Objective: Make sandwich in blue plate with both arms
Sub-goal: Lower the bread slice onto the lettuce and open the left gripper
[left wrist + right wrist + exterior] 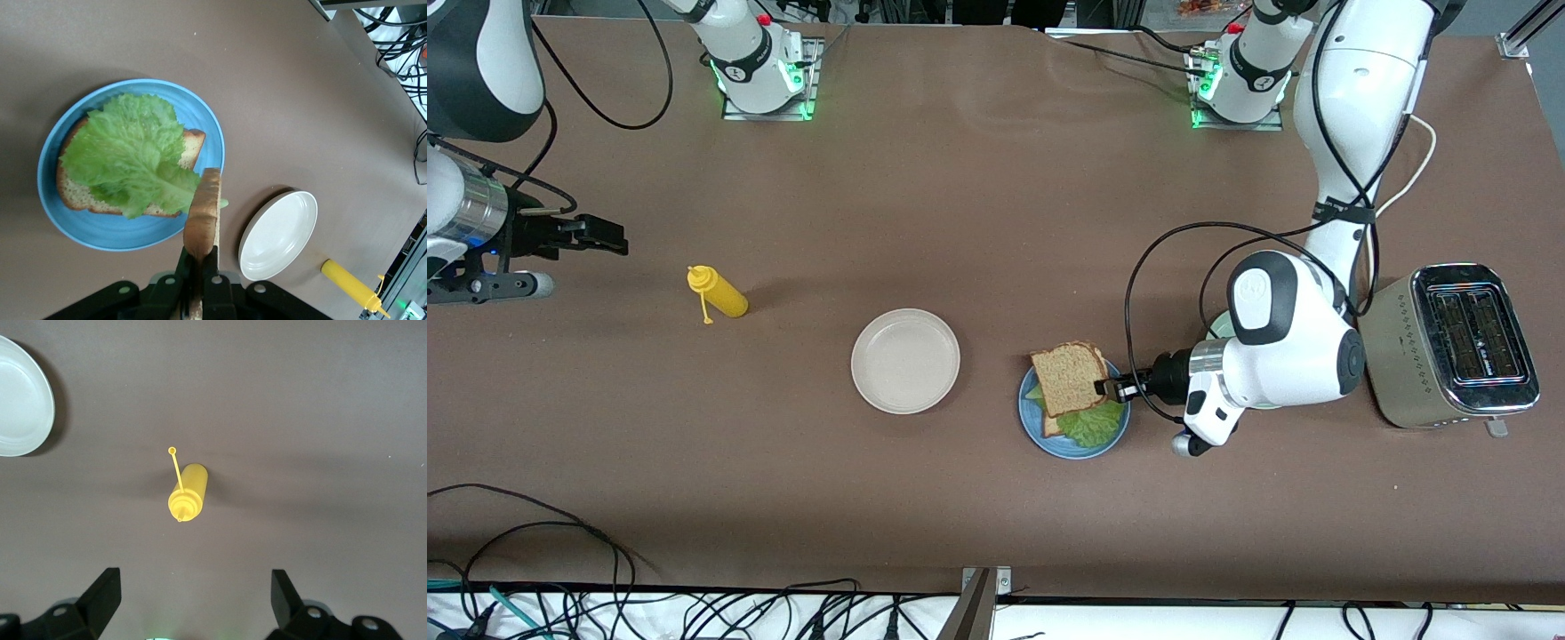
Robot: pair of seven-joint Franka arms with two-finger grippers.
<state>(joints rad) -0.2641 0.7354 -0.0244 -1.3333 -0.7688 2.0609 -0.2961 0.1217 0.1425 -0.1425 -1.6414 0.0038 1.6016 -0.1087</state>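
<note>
Bread slice (1069,377) in left tool (1100,388) overhangs blue plate (1074,446).

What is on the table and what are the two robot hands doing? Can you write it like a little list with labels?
Blue plate: holds the bottom bread slice with the lettuce leaf on it.
Top bread slice: held above the plate, not set down yet.
Left gripper: shut on the top bread slice, over the blue plate.
Right gripper: open, empty, waiting above the mustard bottle.
Beige plate: empty, beside the blue plate.
Toaster: at the left arm's end of the table.
</note>
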